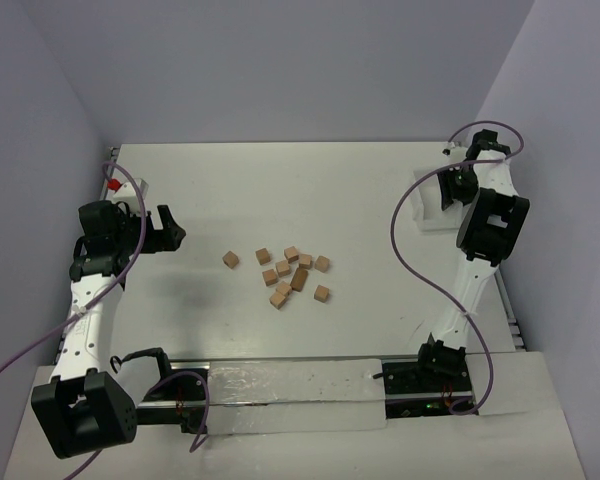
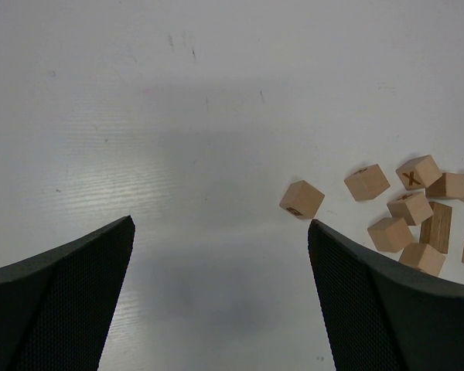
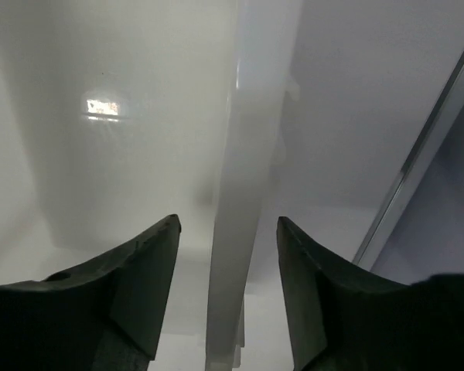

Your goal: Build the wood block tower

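Note:
Several small tan wood blocks lie loose in a cluster at the table's middle, and one block sits apart to their left. No tower stands. In the left wrist view the lone block is at right, with the cluster beyond it. My left gripper is open and empty left of the blocks, its jaws wide over bare table. My right gripper is open at the far right, its jaws either side of the white bin's wall, apart from it.
The white translucent bin stands at the far right, under my right gripper. A small red and white object sits at the far left edge. A clear plastic sheet lies along the near edge between the arm bases. Purple cables hang from both arms.

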